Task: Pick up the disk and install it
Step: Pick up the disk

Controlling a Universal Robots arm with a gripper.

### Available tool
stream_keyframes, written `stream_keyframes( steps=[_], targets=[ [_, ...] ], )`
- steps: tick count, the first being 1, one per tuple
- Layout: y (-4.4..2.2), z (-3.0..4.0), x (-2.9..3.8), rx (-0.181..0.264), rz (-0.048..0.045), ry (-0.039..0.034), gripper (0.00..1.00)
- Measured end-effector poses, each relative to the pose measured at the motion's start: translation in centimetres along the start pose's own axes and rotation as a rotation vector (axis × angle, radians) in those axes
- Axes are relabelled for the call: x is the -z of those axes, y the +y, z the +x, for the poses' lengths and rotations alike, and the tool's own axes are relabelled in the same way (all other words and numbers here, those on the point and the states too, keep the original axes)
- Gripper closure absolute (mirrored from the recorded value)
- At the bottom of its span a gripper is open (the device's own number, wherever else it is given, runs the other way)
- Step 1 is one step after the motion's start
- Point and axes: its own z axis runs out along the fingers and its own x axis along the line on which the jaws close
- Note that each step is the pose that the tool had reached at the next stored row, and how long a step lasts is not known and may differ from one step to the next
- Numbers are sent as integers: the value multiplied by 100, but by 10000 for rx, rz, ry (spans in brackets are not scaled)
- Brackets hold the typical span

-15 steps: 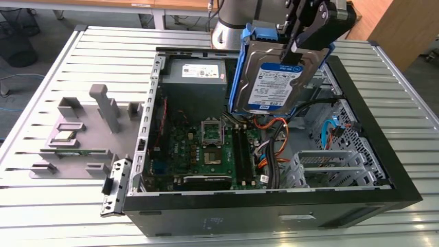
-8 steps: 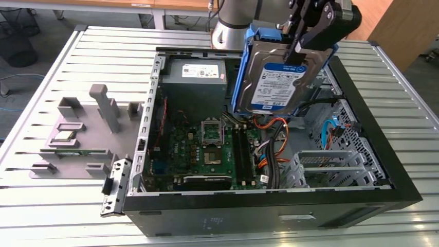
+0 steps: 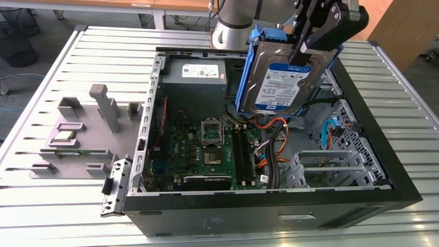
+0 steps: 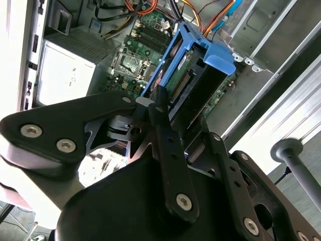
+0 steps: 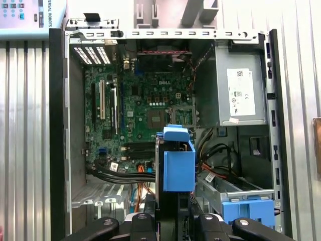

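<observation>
- The disk (image 3: pixel 287 77), clipped in its blue frame, hangs on edge in the air above the open computer case (image 3: pixel 274 206), over the cables beside the motherboard (image 3: pixel 205 149).
- The jaws are clamped on its upper end.
- The case rests on a slatted metal surface (image 3: pixel 61 216).

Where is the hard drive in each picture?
Exterior view: the hard drive hangs upright above the open computer case, toward the exterior view's right.
First wrist view: the hard drive is seen edge-on, between the camera and the motherboard.
Second wrist view: the hard drive is close to the camera, over the motherboard.
Shared landmark: the power supply box.
</observation>
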Motion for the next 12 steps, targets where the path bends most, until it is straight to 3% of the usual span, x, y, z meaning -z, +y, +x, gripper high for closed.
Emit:
stream_keyframes(
  steps=[12],
  targets=[
    [-56,-3,3,1,0,-1,65]
  ],
)
